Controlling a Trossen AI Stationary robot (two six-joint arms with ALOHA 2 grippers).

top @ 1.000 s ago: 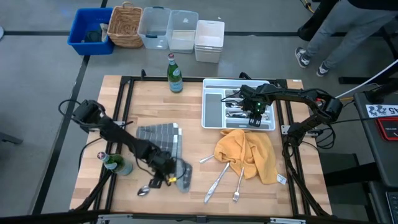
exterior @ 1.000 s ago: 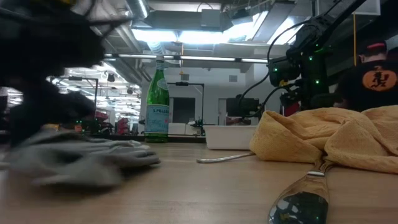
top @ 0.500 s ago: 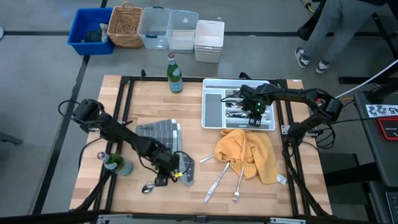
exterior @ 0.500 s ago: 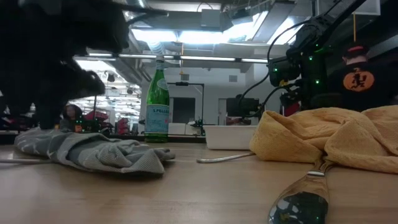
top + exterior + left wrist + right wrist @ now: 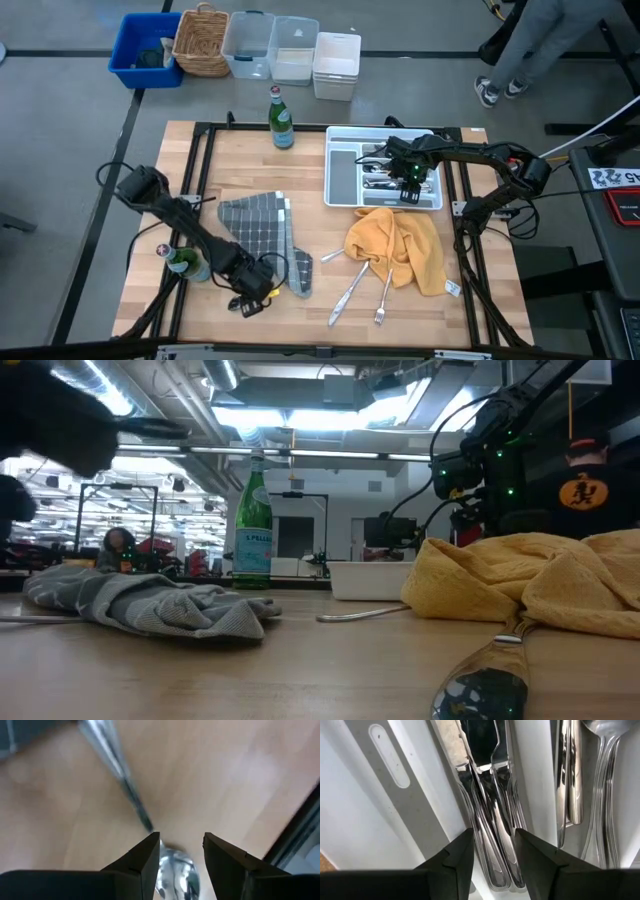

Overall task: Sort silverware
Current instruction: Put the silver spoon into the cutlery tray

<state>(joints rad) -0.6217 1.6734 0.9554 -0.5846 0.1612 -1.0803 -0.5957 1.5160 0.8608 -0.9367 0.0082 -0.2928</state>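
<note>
One spoon [image 5: 172,872] is lying bowl-first between the left gripper [image 5: 181,854]'s parted jaws, handle running straight ahead; right gripper [image 5: 493,847], jaws apart, is hanging over the tray [image 5: 365,815].

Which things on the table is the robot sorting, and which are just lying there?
For the job:
- spoon between the open left gripper's fingers
- loose silverware by the yellow cloth
- sorted silverware in the white tray, under the open right gripper

Just lying about:
- grey cloth
- two green bottles
- yellow cloth
</note>
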